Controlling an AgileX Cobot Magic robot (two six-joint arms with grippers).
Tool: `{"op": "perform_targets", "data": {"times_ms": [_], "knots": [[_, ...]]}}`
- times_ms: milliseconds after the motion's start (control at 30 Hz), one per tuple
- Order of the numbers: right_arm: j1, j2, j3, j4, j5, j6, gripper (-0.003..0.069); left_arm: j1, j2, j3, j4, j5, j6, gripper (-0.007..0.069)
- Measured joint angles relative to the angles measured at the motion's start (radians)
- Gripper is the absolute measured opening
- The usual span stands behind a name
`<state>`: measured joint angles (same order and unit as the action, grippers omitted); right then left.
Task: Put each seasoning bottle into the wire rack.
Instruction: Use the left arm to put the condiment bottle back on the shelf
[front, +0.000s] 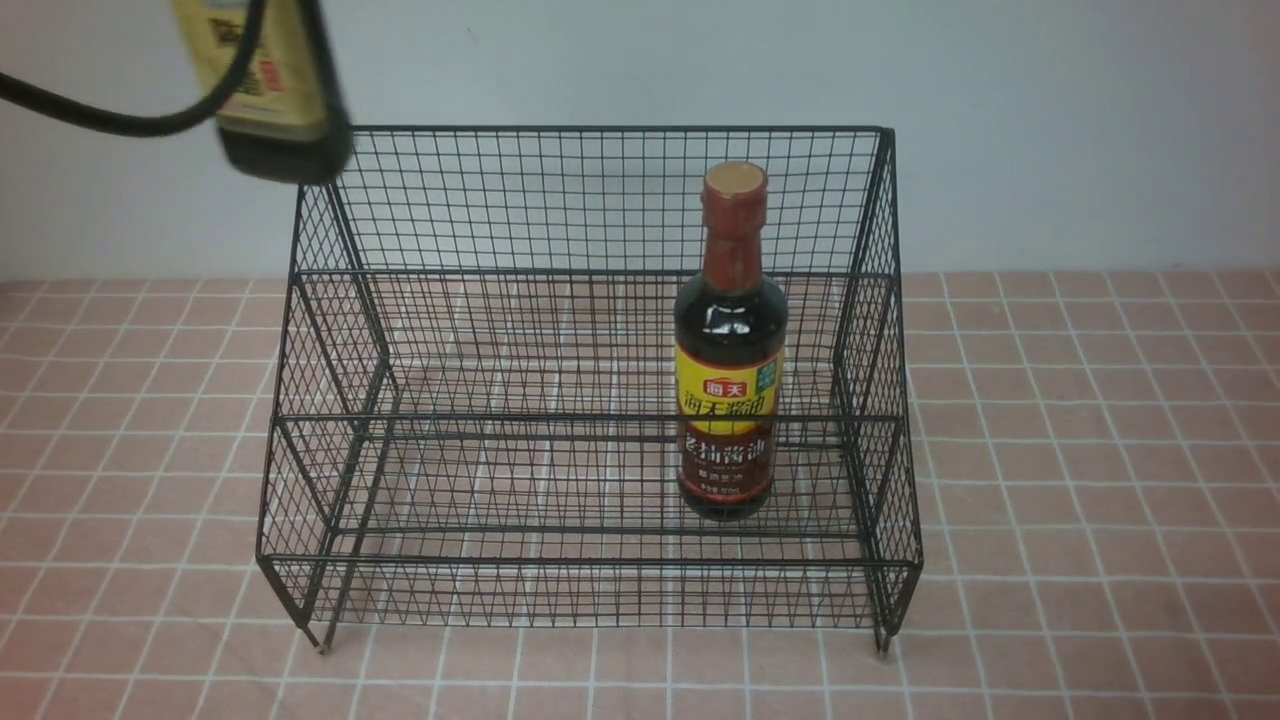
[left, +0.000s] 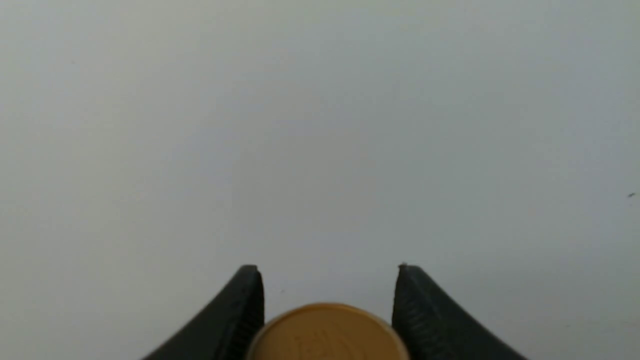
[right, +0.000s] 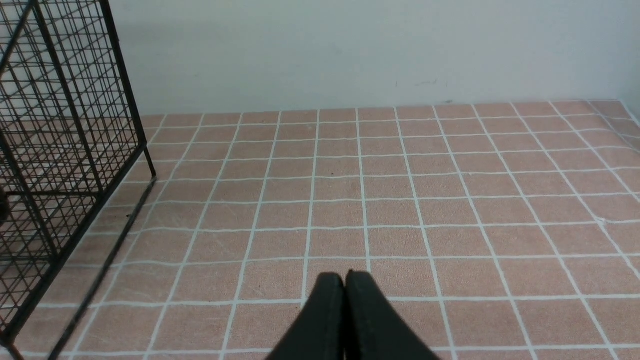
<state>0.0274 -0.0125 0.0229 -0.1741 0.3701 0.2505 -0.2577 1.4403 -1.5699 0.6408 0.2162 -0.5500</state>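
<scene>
The wire rack (front: 590, 563) stands in the middle of the tiled table. A round seasoning bottle (front: 729, 400) with a brown cap and a yellow-brown label stands upright on the rack's lower tier, to the right. The squarish seasoning bottle (front: 255, 70), with a beige label, hangs in the air over the rack's back left corner, its top cut off by the frame edge. In the left wrist view its gold cap (left: 325, 332) sits between the fingers of my left gripper (left: 327, 270), which is shut on it. My right gripper (right: 345, 275) is shut and empty, low over the tiles to the right of the rack (right: 60, 125).
A black cable (front: 120, 122) loops across the upper left of the front view, in front of the held bottle. A pale wall (front: 1050, 130) rises just behind the rack. Pink tiles (front: 1100, 450) spread on both sides of the rack and in front of it.
</scene>
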Motion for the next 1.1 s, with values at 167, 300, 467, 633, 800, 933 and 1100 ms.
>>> {"op": "perform_targets", "data": {"times_ms": [167, 300, 467, 633, 800, 933, 1100], "knots": [[0.0, 0.0, 0.0, 0.0, 0.0, 0.0, -0.0014, -0.013, 0.029, -0.002, 0.001, -0.012, -0.046, 0.0304], [0.0, 0.0, 0.0, 0.0, 0.0, 0.0, -0.0014, -0.013, 0.062, -0.002, 0.002, -0.012, -0.083, 0.0304], [0.0, 0.0, 0.0, 0.0, 0.0, 0.0, -0.0014, -0.014, 0.111, -0.002, 0.002, -0.012, -0.124, 0.0304], [0.0, 0.0, 0.0, 0.0, 0.0, -0.001, -0.0014, -0.014, 0.157, -0.002, 0.002, 0.017, -0.143, 0.0304], [0.0, 0.0, 0.0, 0.0, 0.0, -0.001, -0.0014, -0.015, 0.187, -0.002, -0.001, 0.094, -0.149, 0.0304], [0.0, 0.0, 0.0, 0.0, 0.0, -0.001, -0.0014, -0.033, 0.206, -0.002, -0.003, 0.179, -0.149, 0.0304], [0.0, 0.0, 0.0, 0.0, 0.0, -0.001, -0.0014, -0.081, 0.228, -0.002, -0.012, 0.273, -0.15, 0.0304]]}}
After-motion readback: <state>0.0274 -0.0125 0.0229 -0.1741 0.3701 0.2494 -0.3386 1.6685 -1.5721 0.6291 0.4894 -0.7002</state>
